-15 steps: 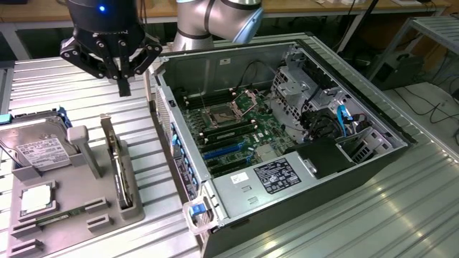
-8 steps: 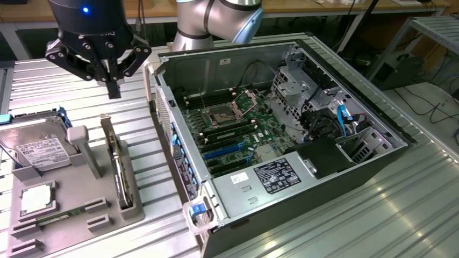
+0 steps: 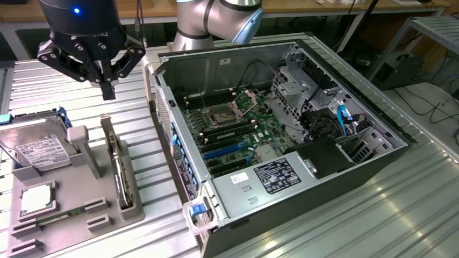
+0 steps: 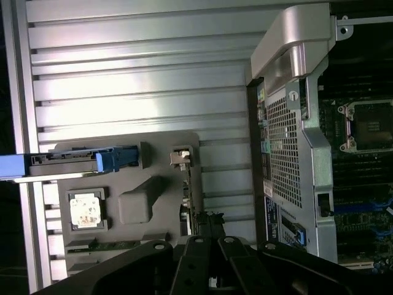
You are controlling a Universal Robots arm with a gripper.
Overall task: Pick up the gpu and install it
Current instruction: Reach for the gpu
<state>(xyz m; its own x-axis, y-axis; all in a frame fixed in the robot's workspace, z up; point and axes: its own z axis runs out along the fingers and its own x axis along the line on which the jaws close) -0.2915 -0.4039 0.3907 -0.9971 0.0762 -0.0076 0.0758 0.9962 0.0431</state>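
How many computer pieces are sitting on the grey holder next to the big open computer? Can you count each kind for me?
hard drive: 1
CPU chip: 1
gpu, standing on its edge: 1
memory stick, lying flat: 1
Total: 4

Looking like a robotics lab, going by arm (image 3: 215, 21), ribbed metal tabletop (image 3: 373, 215), open PC case (image 3: 215, 70), cables (image 3: 430, 105).
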